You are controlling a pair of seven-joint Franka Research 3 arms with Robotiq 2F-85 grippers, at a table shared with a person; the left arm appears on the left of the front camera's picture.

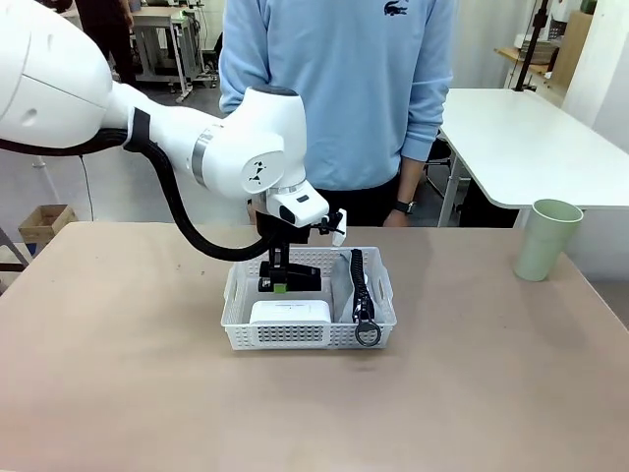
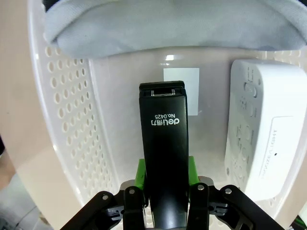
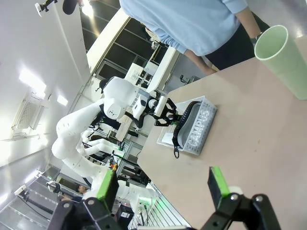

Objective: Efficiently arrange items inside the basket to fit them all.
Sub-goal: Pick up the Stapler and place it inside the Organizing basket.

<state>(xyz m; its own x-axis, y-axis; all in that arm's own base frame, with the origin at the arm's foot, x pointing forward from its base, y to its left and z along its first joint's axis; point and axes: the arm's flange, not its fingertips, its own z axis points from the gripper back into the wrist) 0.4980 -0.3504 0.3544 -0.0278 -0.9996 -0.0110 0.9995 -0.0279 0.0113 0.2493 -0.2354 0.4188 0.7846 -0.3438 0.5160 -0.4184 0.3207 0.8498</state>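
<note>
The white perforated basket sits mid-table. My left gripper reaches down into its far left part, shut on the black stapler. In the left wrist view the green pads clamp the stapler just above the basket floor. The white boxy device lies at the basket's near side, beside the stapler. The grey pouch stands on edge along the right side, its black strap draped over the front rim. The pale green cup stands outside on the table, far right. My right gripper hangs open and holds nothing, well away from the basket.
A person in a light blue sweater stands at the far edge, hands down. A white side table stands behind on the right. Bare tabletop surrounds the basket on all sides.
</note>
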